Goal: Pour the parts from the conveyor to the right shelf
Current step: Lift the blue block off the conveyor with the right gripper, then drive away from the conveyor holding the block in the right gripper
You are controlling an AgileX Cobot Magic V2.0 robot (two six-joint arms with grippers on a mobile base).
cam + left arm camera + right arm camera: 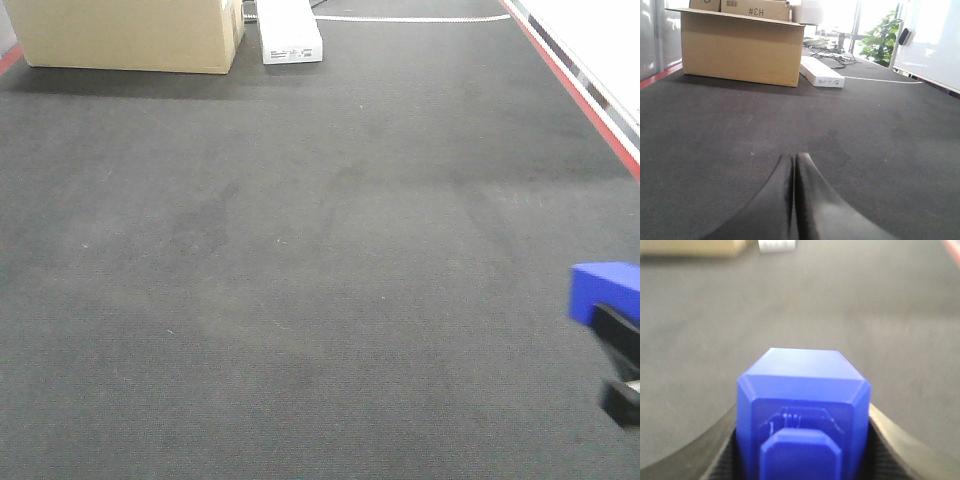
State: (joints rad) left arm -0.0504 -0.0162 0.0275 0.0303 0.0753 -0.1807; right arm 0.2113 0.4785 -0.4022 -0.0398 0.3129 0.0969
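Note:
A bright-blue block-like part [803,405] with a raised stud on its near face sits between the two black fingers of my right gripper [803,440], which is shut on it above the dark-grey conveyor [800,310]. From the front view the same part [605,288] pokes in at the right edge, with the black right gripper [622,345] just below it. My left gripper [793,162] is shut with nothing in it, its fingers pressed together well above the conveyor [865,150]. The right shelf is out of view.
A large cardboard box [130,35] stands at the conveyor's far left, with a flat white box [290,38] beside it. A red stripe [590,100] runs along the right edge. A white cable [410,18] lies at the back. A plant [882,40] and whiteboard [935,45] are beyond.

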